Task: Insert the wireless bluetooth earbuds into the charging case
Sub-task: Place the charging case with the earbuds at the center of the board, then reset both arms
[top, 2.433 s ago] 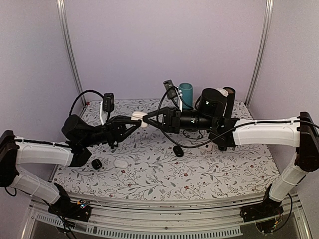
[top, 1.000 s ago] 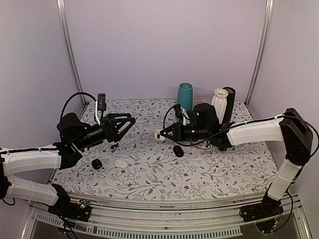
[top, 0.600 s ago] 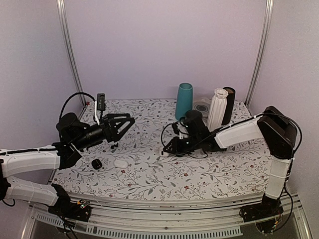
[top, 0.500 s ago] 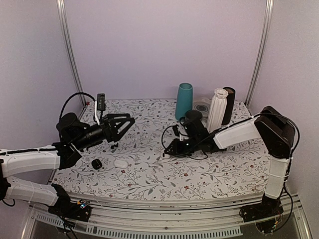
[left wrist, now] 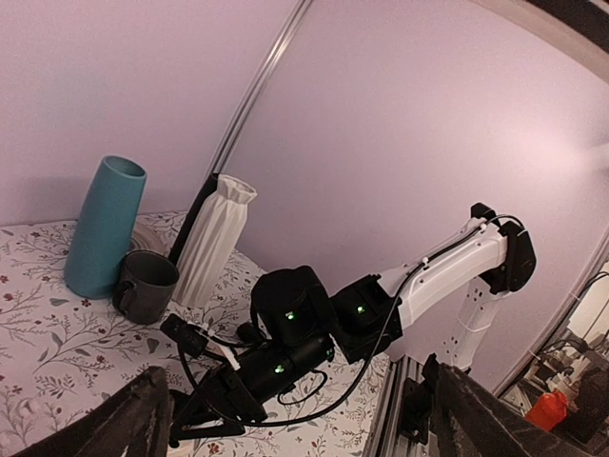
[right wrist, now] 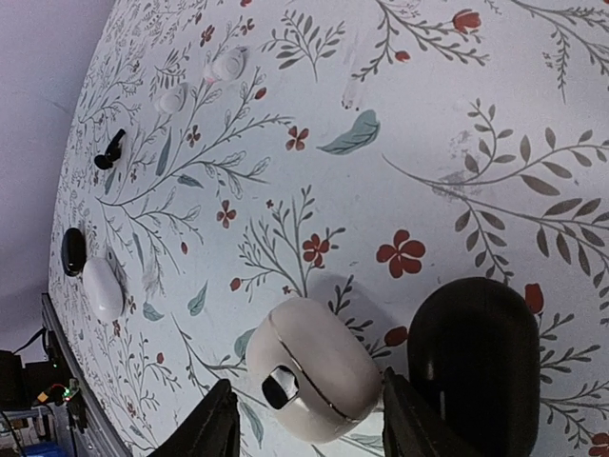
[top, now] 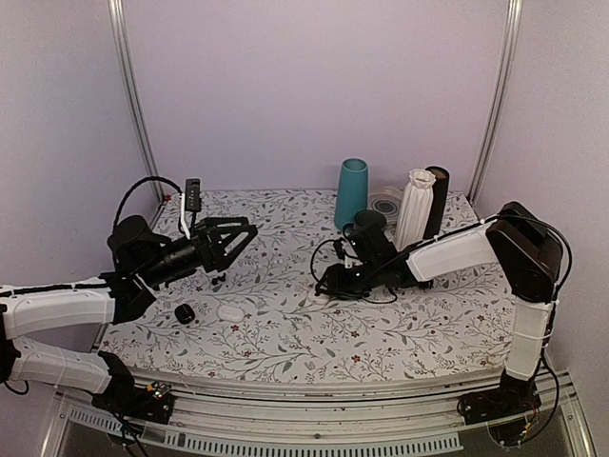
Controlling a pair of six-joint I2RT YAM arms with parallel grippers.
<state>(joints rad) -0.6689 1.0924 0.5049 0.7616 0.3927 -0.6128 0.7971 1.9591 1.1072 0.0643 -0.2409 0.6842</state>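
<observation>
Cream pebble-shaped charging case [right wrist: 314, 369], earlier held aloft, now lies shut on the floral-print table [right wrist: 428, 143] — right gripper [right wrist: 308, 409] straddles it, spread wide; left gripper [top: 233, 243] wide too, empty.

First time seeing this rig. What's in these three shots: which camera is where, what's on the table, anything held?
Two robot arms are bolted at the near edge of a table, each ending in a two-finger gripper. The wide picture comes from a fixed camera above and behind them; the other two come from cameras on the wrists. The left gripper hangs open, holding nothing. The right gripper is down at the table, fingers open either side of a pale case lying there, beside a black oval case. Farther left lie a small black piece and a white pebble-shaped one. At the back stand a teal vase, a white vase and a dark mug.
</observation>
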